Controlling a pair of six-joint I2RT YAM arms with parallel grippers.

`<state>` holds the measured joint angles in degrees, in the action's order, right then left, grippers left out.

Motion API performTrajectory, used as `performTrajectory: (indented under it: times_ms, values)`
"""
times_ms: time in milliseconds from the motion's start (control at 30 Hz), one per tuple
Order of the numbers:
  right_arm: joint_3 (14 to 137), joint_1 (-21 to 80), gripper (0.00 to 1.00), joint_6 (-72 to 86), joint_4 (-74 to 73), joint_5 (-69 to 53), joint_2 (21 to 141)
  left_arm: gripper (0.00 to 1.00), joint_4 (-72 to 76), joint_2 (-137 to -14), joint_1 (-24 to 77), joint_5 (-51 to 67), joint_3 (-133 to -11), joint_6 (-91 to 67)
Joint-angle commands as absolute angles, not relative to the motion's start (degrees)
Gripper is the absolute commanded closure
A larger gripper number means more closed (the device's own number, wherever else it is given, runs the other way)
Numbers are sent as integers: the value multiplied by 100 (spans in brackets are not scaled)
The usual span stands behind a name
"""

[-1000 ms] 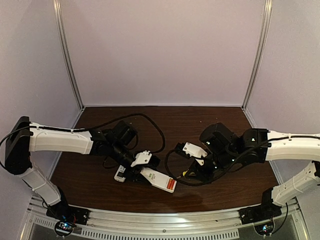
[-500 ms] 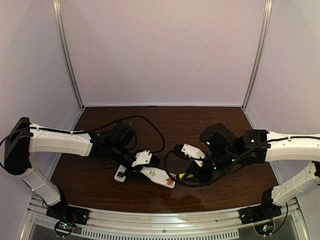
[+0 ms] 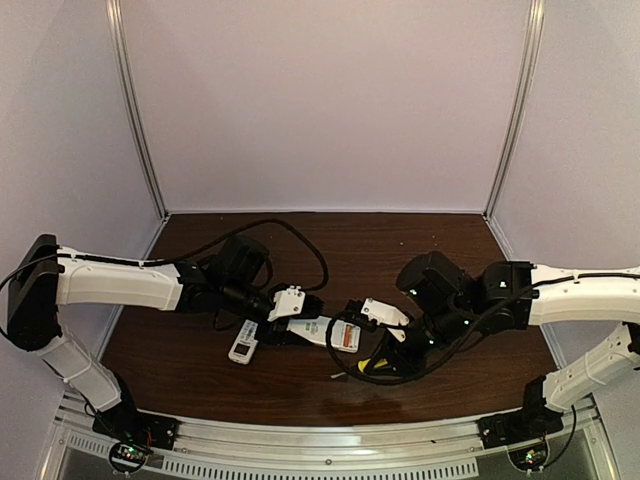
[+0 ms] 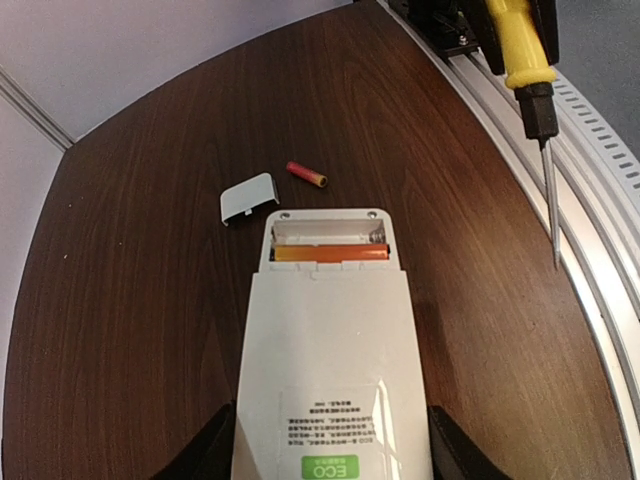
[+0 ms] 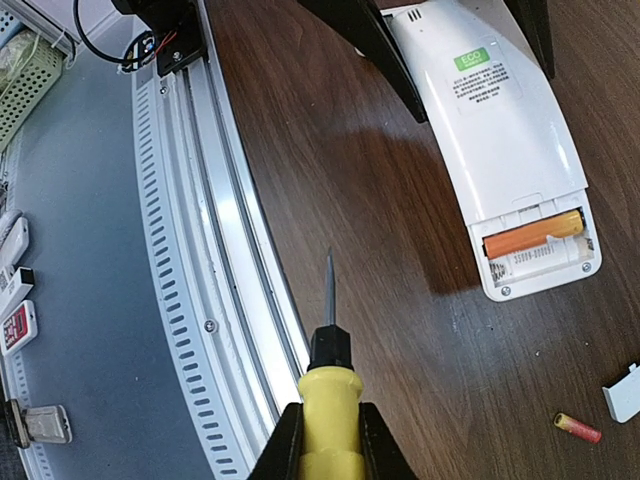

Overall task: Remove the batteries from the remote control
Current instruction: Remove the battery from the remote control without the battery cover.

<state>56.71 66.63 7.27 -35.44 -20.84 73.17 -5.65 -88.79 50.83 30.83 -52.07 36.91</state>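
My left gripper (image 4: pixel 330 452) is shut on a white remote (image 4: pixel 330 380) and holds it above the table, back side up, with the compartment open. One orange battery (image 4: pixel 330 254) lies in the compartment; it also shows in the right wrist view (image 5: pixel 532 233). A second battery (image 4: pixel 307 175) lies loose on the table beside a small white cover (image 4: pixel 248 198). My right gripper (image 5: pixel 325 445) is shut on a yellow-handled screwdriver (image 5: pixel 330 410), whose tip points left and down towards the table, apart from the remote (image 5: pixel 500 140). In the top view the remote (image 3: pixel 322 330) sits between both grippers.
A second small remote (image 3: pixel 243 344) lies on the table left of the held one. Black cables (image 3: pixel 300 245) loop across the table's middle. The metal rail (image 5: pixel 215 260) runs along the near edge. Several other remotes (image 5: pixel 15 250) lie off the table beyond it.
My left gripper has swung the remote to the right and back, towards the right gripper. My right gripper has shifted slightly nearer with the screwdriver.
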Motion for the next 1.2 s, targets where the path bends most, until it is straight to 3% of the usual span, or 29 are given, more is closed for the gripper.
performTrajectory:
  times_ms: [0,1167]
  values:
    - [5625,6698,100,706,-3626,-2129,7328,100,-228,-8815,5060,3102,-5275,3634]
    - [5546,6690,100,792,-3866,-1463,6978,100,-167,-8707,5021,3018,-5024,3508]
